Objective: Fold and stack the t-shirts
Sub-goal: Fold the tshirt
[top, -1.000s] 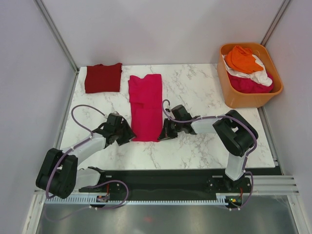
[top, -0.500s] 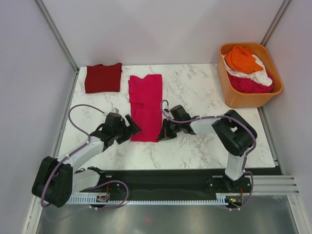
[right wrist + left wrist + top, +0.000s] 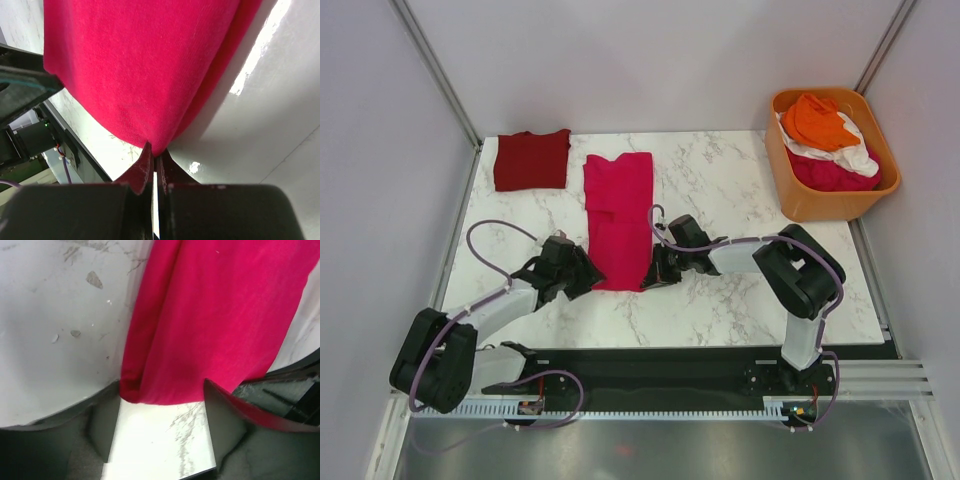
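From above, we see the magenta t-shirt [image 3: 617, 210] lying as a long folded strip in the middle of the surface [image 3: 740, 290]. The maroon t-shirt [image 3: 531, 159] lies folded at the far left, and the orange, white and pink shirts [image 3: 830, 140] are heaped in the orange tub [image 3: 820, 205].

In the left wrist view, the left tool [image 3: 162, 390] is released, with its fingers spread on either side of the magenta hem.

In the right wrist view, the right tool [image 3: 154, 152] is clenched — pinching that hem's corner.

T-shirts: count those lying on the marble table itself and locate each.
2. A folded maroon t-shirt at the far-left corner; a magenta t-shirt lengthwise near the centre. Other clothes are piled in the orange tub, some possibly hidden.
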